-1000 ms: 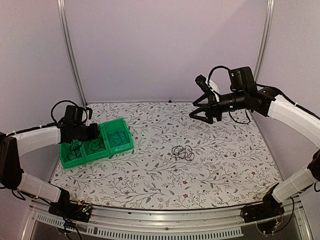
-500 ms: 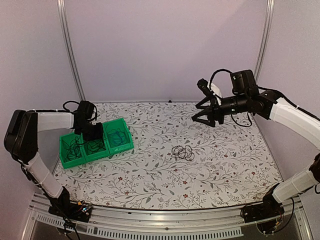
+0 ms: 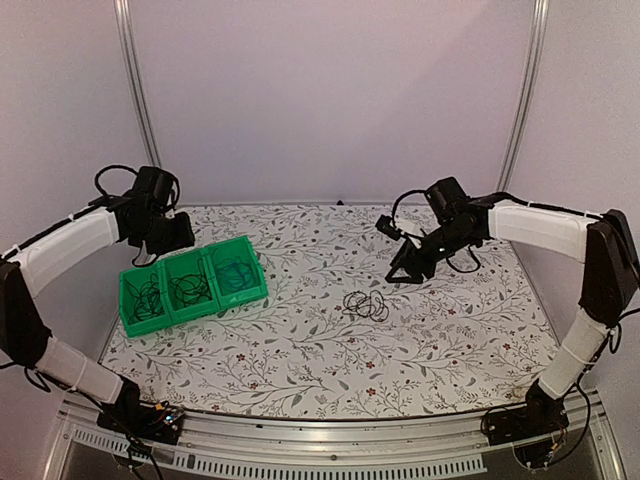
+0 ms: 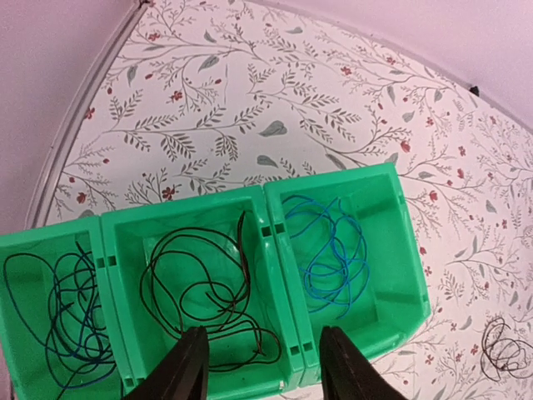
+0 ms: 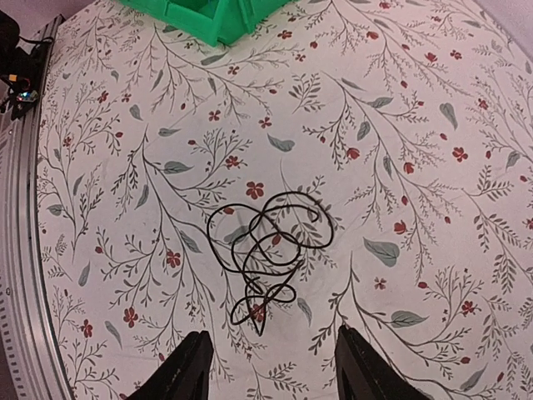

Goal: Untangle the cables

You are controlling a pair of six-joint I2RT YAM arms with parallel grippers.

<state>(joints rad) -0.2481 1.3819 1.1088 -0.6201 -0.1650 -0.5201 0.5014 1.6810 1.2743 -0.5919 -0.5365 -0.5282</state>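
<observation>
The right end effector (image 5: 273, 367), part-open and empty above the black cable tangle (image 5: 265, 250) on the bench (image 5: 433, 100), may pinch several loops together and tighten the knot, while the left end effector (image 4: 262, 367), likewise part-open and empty, hovers over the green bin (image 4: 333, 177).

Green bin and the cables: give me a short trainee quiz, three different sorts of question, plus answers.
1. How many compartments of the green three-compartment plastic bin hold thin wires?
2. Left wrist view: the bright blue wire lies in which compartment? A left, B middle, C right.
3. True or false: the right gripper is open, clear of the loose black wire bundle on the floral table.
Key: 1 three; 2 C; 3 true.
</observation>
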